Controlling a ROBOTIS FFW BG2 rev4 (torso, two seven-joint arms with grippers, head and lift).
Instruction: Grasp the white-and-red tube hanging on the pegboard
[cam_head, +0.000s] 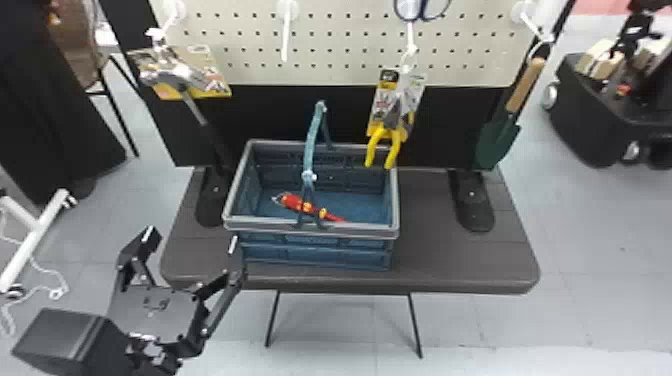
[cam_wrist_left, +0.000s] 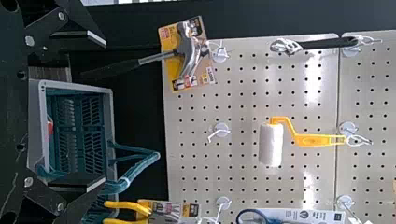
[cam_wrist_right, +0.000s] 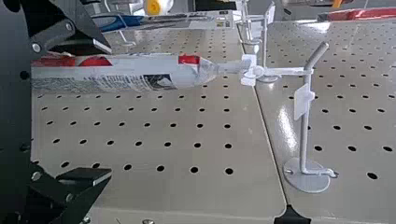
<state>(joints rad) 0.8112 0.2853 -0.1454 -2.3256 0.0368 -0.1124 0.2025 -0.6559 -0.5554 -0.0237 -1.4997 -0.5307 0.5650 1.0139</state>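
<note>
On the left side, my left gripper (cam_head: 191, 238) is in front of the table (cam_head: 435, 260), near the basket (cam_head: 312, 233), its fingers spread and holding nothing. On the right side, my right gripper (cam_wrist_right: 105, 111) also has its fingers apart, gripping nothing, and the white-and-red tube (cam_wrist_right: 130, 74) seems to be between them, hanging nozzle up from the white hook (cam_wrist_right: 285, 71) on the pegboard (cam_wrist_right: 177, 135).

I think the tube is rather heavy for its size, with a soft body that can dent and a smooth skin that can slip. I would take it around the thick body — not at the thin neck, which may bend — and squeeze evenly.

The tube's lower end is out of my sight. Its side is near one finger, but I cannot tell if they touch. The fastening at the hook — this is also hard to make out.
</note>
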